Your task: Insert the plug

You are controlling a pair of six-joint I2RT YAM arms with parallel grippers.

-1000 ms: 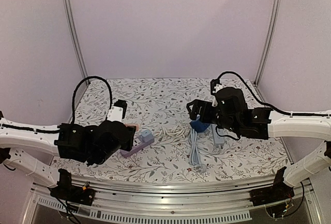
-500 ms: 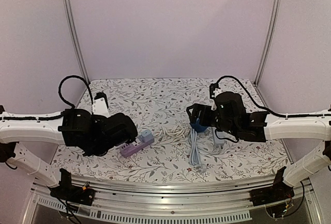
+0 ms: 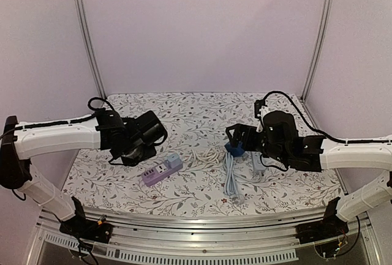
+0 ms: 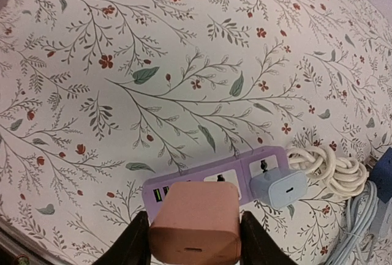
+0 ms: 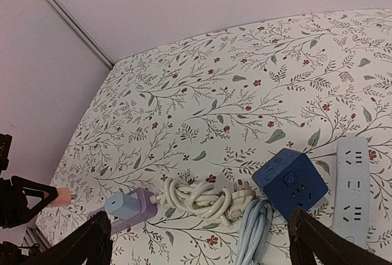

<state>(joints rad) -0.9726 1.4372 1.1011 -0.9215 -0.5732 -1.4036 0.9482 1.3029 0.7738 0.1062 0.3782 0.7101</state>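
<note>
My left gripper (image 4: 195, 246) is shut on a pink plug block (image 4: 195, 223) and holds it above the near end of a purple power strip (image 4: 214, 178). The strip lies on the floral mat, with a light blue charger (image 4: 277, 188) plugged in at its right end. In the top view the strip (image 3: 160, 171) lies just right of and below my left gripper (image 3: 136, 155). The pink plug also shows at the left edge of the right wrist view (image 5: 59, 196). My right gripper (image 5: 202, 246) is open and empty, above a dark blue cube socket.
A dark blue cube socket (image 5: 291, 182) sits beside a pale blue power strip (image 5: 354, 182) and its coiled pale blue cable (image 3: 230, 182), right of centre. The white cord bundle (image 4: 327, 170) joins the purple strip's right end. Metal frame posts stand at the back corners.
My left arm has turned and come down, carrying the pink plug. It now sits up and left of the purple strip. My right arm has shifted slightly.
</note>
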